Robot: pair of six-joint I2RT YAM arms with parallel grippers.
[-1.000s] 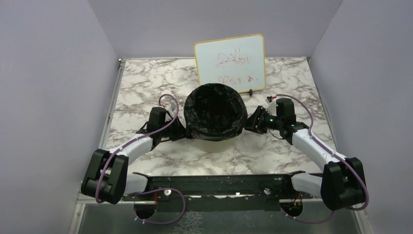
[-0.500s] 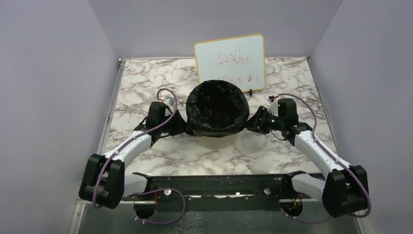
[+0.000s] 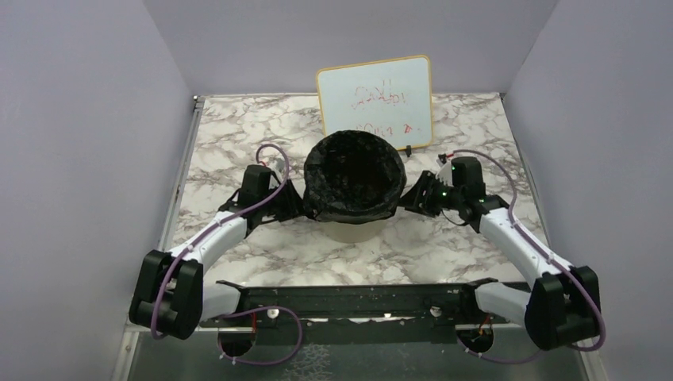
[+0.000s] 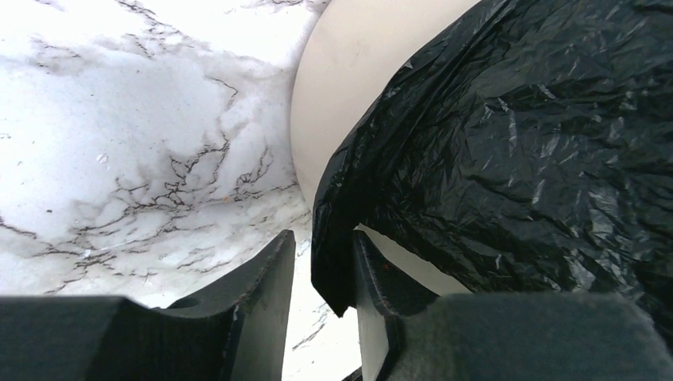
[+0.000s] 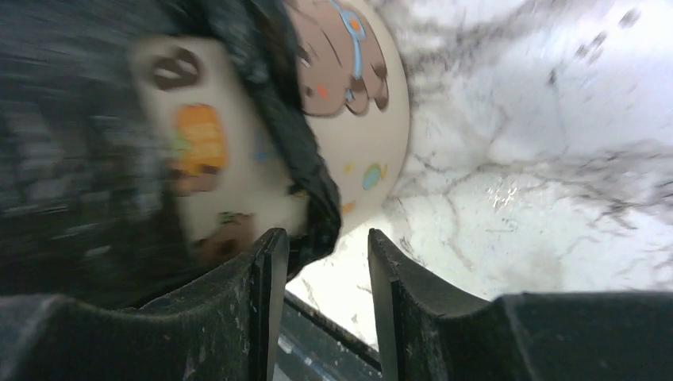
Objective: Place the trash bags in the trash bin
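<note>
bag: the thin, crinkly, glossy black plastic trash bag (image 4: 516, 143) is in the cream cylindrical plastic trash bin (image 4: 341, 87). It lines the inside, and its top is folded over the rim and hangs partway down the outside.
bin: upright, roughly mid-table on the white, grey-veined marble-look table (image 3: 238, 135). Bare cream wall shows below the bag's hem. There are some cartoon prints on its right side, too blurry to make out.
left gripper (image 4: 321, 244): low at the bin's left side, and released. Jaws apart, with the bag's hem dangling into the gap against one finger. A sliver of table shows beside the other finger, so nothing's pinched.
right gripper (image 5: 327, 238): mirror deal on the bin's right side, also let go. Jaws apart with table visible between them. The bag's hem sits just at the mouth of the gap, not clamped.
behind: a white whiteboard (image 3: 374, 99) with a pale orange frame and red scribbles, propped upright just behind the bin.
</note>
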